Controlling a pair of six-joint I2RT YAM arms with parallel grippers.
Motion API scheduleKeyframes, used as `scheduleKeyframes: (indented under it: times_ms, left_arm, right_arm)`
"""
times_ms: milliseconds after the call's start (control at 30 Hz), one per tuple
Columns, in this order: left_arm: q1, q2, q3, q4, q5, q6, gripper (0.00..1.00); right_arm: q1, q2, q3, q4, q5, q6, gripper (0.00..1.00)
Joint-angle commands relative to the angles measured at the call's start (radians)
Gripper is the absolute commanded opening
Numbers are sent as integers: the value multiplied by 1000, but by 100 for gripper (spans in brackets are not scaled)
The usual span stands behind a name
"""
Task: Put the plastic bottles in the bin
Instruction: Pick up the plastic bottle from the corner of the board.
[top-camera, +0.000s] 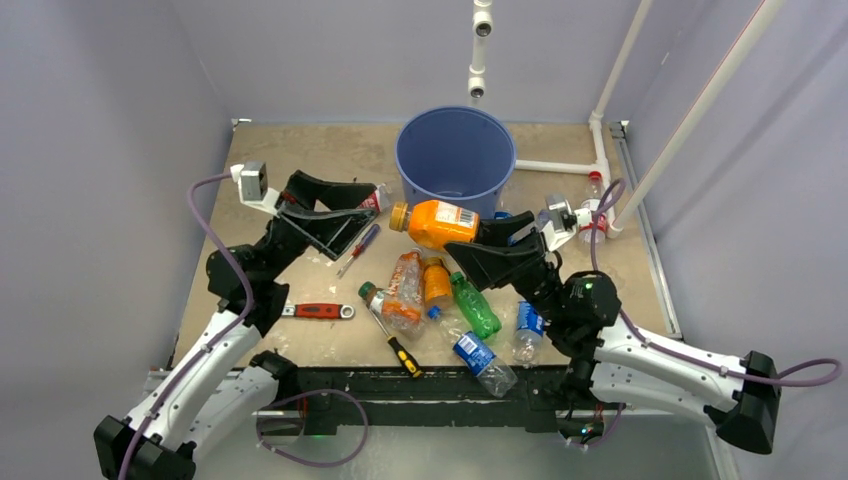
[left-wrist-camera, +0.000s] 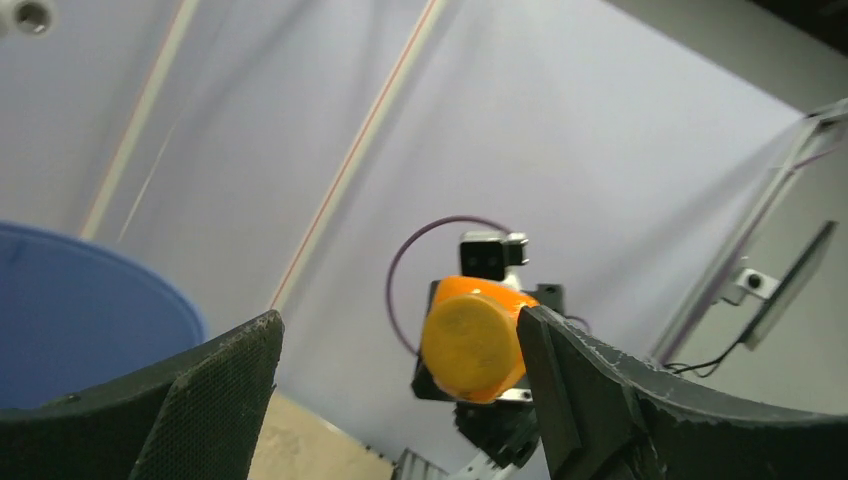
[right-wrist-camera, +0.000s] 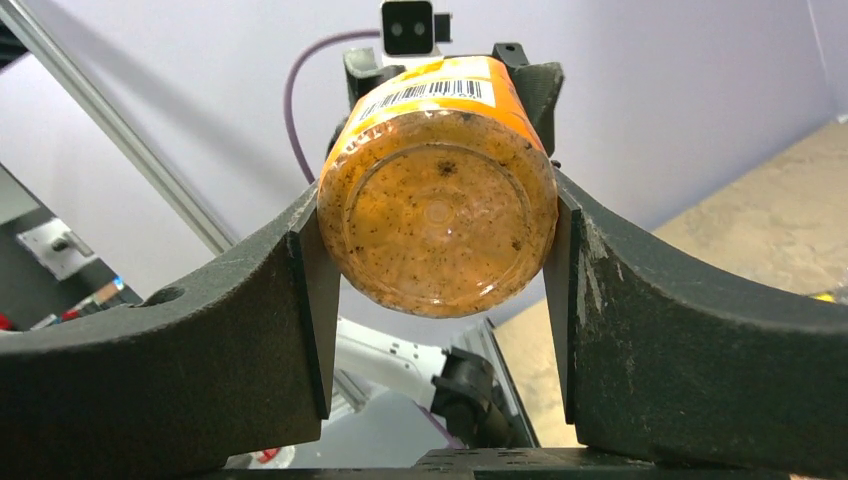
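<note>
The blue bin (top-camera: 420, 165) stands at the back middle; its wall shows at the left of the left wrist view (left-wrist-camera: 80, 320). My right gripper (top-camera: 487, 234) is shut on an orange bottle (top-camera: 440, 222), held level above the table just in front of the bin, cap pointing left. In the right wrist view the fingers (right-wrist-camera: 315, 270) clamp the bottle's base (right-wrist-camera: 437, 210). My left gripper (top-camera: 365, 220) is open, facing the bottle's cap (left-wrist-camera: 468, 345), which sits close to the right finger (left-wrist-camera: 560, 380). Several more bottles (top-camera: 475, 307) lie piled on the table in front.
A red-handled wrench (top-camera: 318, 311), a yellow-and-black screwdriver (top-camera: 395, 340) and a red screwdriver (top-camera: 357, 250) lie among the bottles. A clear bottle (top-camera: 594, 190) lies at the far right by white pipes (top-camera: 560, 167). Grey walls enclose the table.
</note>
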Motion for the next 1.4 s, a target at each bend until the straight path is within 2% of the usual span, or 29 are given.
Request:
scheduleKeyframes:
  times_ms: [0, 200, 567, 733, 967, 1100, 1200, 1267, 1333, 1367]
  left_arm:
    - [-1, 11, -29, 323, 6, -178, 88]
    - [-1, 75, -50, 483, 8, -278, 88]
    - [-24, 115, -48, 436, 31, -280, 88]
    - [-47, 136, -6, 371, 53, -269, 82]
    - [-77, 151, -3, 355, 57, -252, 63]
    - [-83, 155, -7, 349, 52, -245, 56]
    - [-88, 158, -8, 350, 47, -240, 39]
    - [-89, 159, -6, 352, 45, -237, 31]
    - [-90, 160, -5, 349, 42, -234, 25]
    - [-90, 160, -5, 349, 38, -231, 18]
  right_arm:
    - [-4, 35, -34, 222, 17, 57, 39]
    - [-4, 98, -44, 327, 47, 105, 38]
    - [-4, 225, -8, 459, 23, 141, 35]
    - [-4, 284, -5, 506, 39, 168, 34]
    - [-3, 314, -14, 534, 58, 180, 33]
    - [-3, 323, -24, 550, 71, 181, 33]
    - [-4, 331, -28, 563, 74, 185, 34]
    - [-3, 331, -33, 564, 74, 183, 35]
    - [-3, 327, -38, 564, 73, 180, 39]
    - [-2, 324, -40, 560, 71, 179, 43]
